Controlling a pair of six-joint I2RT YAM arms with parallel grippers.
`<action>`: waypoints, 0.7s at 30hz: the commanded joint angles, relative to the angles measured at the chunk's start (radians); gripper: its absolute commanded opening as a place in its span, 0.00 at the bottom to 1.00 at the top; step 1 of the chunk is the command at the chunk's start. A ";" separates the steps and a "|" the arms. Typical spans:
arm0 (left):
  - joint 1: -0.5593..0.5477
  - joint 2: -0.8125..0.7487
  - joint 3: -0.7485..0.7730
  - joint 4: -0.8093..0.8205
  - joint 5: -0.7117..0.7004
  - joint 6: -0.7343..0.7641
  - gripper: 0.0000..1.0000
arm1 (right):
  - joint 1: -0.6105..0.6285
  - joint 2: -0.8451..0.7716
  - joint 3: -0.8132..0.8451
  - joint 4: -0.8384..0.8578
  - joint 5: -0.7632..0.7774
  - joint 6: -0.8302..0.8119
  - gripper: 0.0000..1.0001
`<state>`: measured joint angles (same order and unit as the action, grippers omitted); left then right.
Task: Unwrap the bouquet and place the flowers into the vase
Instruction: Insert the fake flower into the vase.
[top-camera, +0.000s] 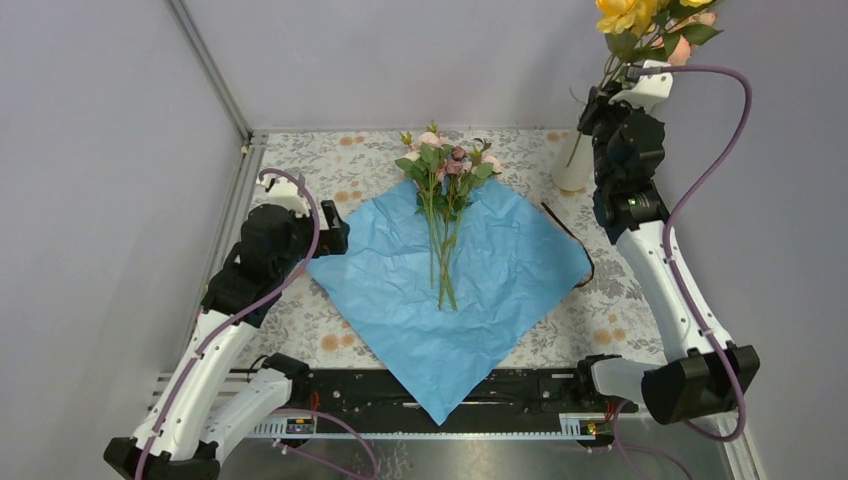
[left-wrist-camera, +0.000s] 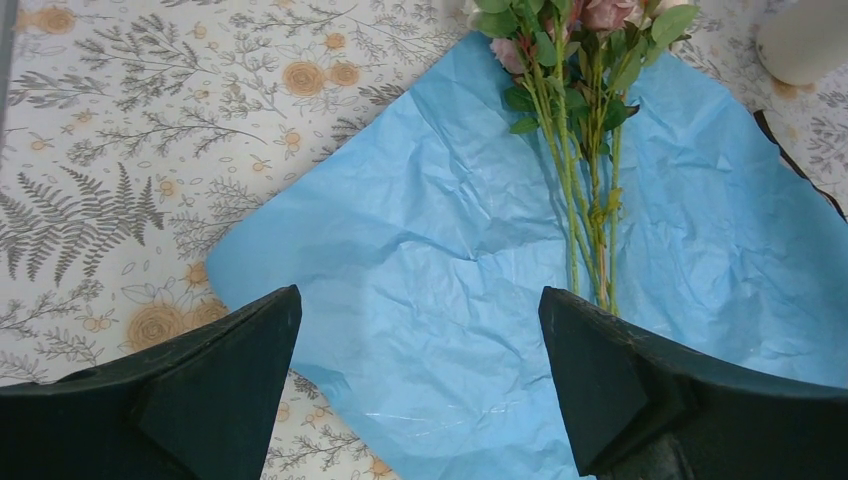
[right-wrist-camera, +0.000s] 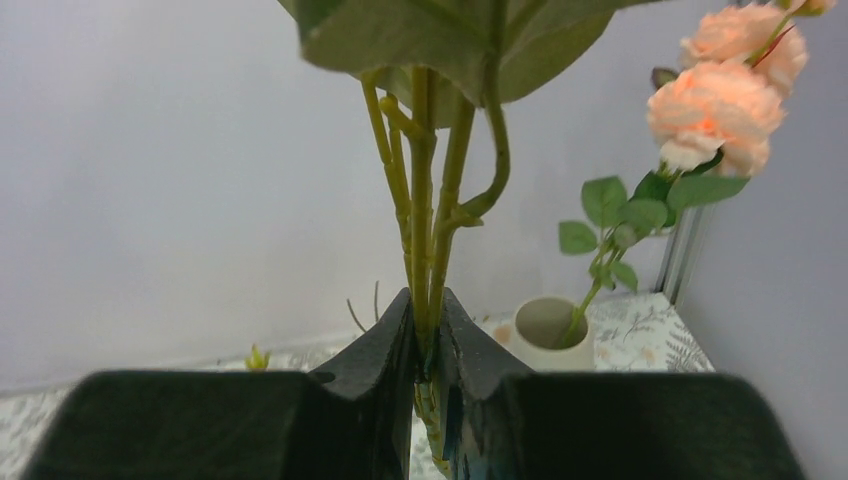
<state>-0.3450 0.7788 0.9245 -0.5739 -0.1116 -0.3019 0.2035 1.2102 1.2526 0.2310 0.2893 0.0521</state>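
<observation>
The bouquet's blue paper lies unfolded flat on the table. A bunch of pink and cream flowers rests on it, stems toward me, also in the left wrist view as flowers on the paper. My left gripper stands open over the paper's left edge, holding nothing. My right gripper is raised at the back right, shut on green stems of yellow roses. The cream vase stands below it and holds a peach rose.
A dark brown ribbon lies along the paper's right edge. The floral tablecloth covers the table. Grey walls close the back and sides, with a metal post at the back left corner.
</observation>
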 joint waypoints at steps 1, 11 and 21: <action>0.012 -0.025 0.000 0.046 -0.072 0.028 0.99 | -0.068 0.075 0.100 0.174 0.001 0.006 0.00; 0.025 -0.014 -0.005 0.049 -0.070 0.031 0.99 | -0.172 0.246 0.254 0.235 0.011 0.062 0.00; 0.031 -0.008 -0.010 0.050 -0.069 0.030 0.99 | -0.197 0.374 0.342 0.280 0.034 0.042 0.00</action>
<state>-0.3244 0.7685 0.9150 -0.5735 -0.1593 -0.2848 0.0116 1.5543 1.5387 0.4244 0.2958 0.1028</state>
